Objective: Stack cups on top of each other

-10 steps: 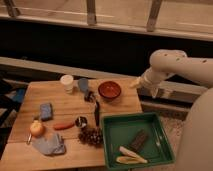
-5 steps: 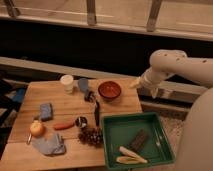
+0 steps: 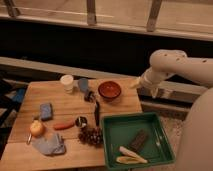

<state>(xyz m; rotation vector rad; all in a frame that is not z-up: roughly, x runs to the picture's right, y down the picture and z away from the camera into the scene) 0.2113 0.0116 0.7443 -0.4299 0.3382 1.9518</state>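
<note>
Against the pictures from a moment ago, nothing has visibly moved. The gripper (image 3: pixel 136 85) hangs at the same spot just past the far right corner of the tabletop (image 3: pixel 60 107), and the stacking has not begun. The gripper is open, and no cup is in it.

The white cup (image 3: pixel 67 82) and the grey-blue cup (image 3: pixel 83 85) stand close beside each other at the far edge, left of the middle. Both appear upright, long axis vertical and mouths up, though the grey-blue one is less plain to read. The red-brown bowl (image 3: pixel 109 90) sits between them and the gripper, so I judge the reach must pass over or round it.
</note>
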